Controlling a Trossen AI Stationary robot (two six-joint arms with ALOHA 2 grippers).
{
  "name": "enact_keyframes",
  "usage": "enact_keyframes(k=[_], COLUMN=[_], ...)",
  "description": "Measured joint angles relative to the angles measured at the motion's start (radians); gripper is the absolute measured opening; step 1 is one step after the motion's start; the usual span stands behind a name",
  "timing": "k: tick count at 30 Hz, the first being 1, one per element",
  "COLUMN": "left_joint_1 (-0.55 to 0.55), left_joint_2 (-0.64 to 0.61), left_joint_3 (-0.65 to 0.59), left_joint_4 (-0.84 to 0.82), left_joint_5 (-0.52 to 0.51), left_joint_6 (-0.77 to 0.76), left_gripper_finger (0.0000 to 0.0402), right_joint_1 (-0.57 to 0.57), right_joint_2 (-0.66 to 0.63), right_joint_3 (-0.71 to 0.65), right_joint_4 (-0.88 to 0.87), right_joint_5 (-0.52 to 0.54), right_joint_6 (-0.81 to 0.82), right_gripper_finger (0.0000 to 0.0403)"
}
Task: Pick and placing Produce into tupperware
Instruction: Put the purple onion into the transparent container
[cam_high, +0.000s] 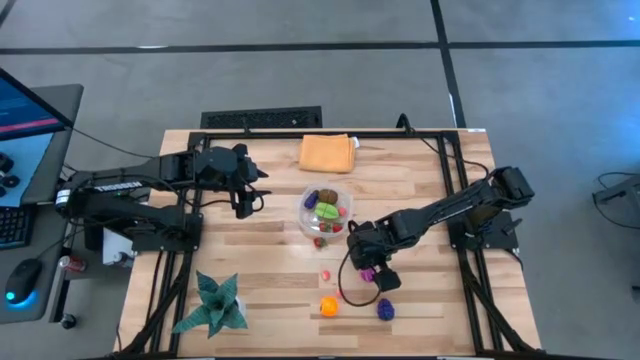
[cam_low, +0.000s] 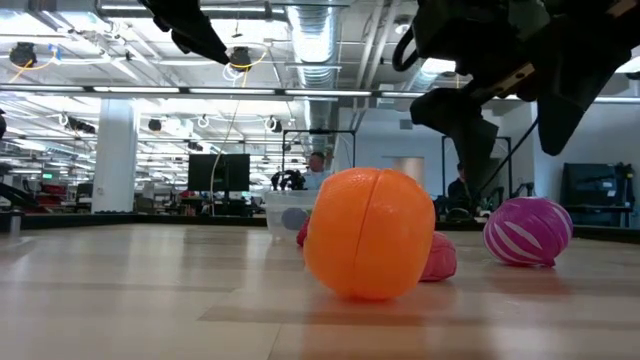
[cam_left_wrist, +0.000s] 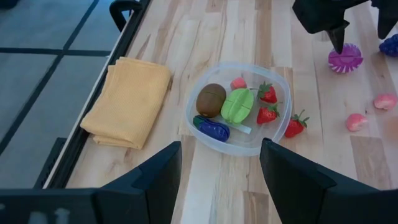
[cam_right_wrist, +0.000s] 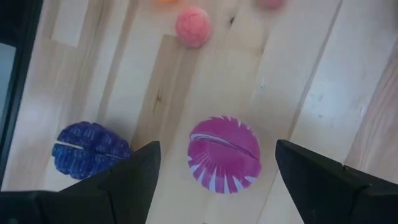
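Note:
The clear tupperware (cam_high: 326, 212) (cam_left_wrist: 238, 106) holds a brown piece (cam_left_wrist: 211, 99), a green piece (cam_left_wrist: 237, 104), a dark purple piece (cam_left_wrist: 212, 129) and red strawberries (cam_left_wrist: 267, 114). Another strawberry (cam_left_wrist: 296, 124) rests against its outer wall. A magenta piece (cam_high: 368, 272) (cam_right_wrist: 224, 154), a purple piece (cam_high: 385, 310) (cam_right_wrist: 90, 149), an orange ball (cam_high: 328, 306) (cam_low: 370, 232) and pink pieces (cam_high: 325, 273) (cam_right_wrist: 193, 26) lie on the table. My right gripper (cam_high: 374, 262) (cam_right_wrist: 216, 146) hangs open over the magenta piece, a finger on either side, not touching. My left gripper (cam_high: 240, 197) (cam_left_wrist: 221, 144) is open, left of the tupperware.
A folded orange cloth (cam_high: 327, 152) (cam_left_wrist: 127, 102) lies near the far edge, beyond the tupperware. A green spiky plant (cam_high: 213, 305) stands at the near left corner. Bare wood (cam_high: 270, 260) lies between the plant and the loose pieces.

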Motion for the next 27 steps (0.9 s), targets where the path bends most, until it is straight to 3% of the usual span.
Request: enact_keyframes(k=[27], left_joint_1=[0.0], left_joint_2=[0.0], left_joint_3=[0.0], left_joint_4=[0.002], left_joint_5=[0.0], left_joint_6=[-0.005], left_gripper_finger=[0.0208], right_joint_1=[-0.001], right_joint_2=[0.02], right_joint_3=[-0.053], right_joint_4=[0.08], right_joint_5=[0.002], right_joint_6=[0.013], right_gripper_finger=[0.0339])
